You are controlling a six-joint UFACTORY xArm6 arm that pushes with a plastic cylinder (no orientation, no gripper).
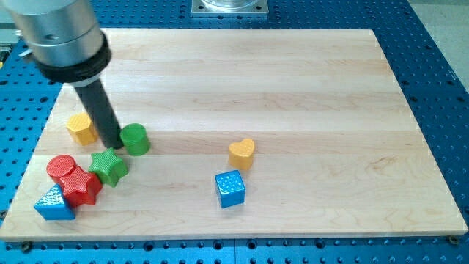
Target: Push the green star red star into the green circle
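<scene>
The green star [108, 166] lies at the view's lower left, touching the red star [81, 186] just below and left of it. The green circle [135, 138] stands just above and right of the green star, close to it. My tip [112, 144] is down on the board between the green circle and the green star, right against the circle's left side and just above the star. The dark rod rises up and left to the arm's grey housing.
A red circle [61, 168] sits left of the stars and a blue triangle [54, 204] below them. A yellow hexagon block [81, 127] lies left of the rod. A yellow heart [241, 152] and a blue cube [230, 188] lie mid-board.
</scene>
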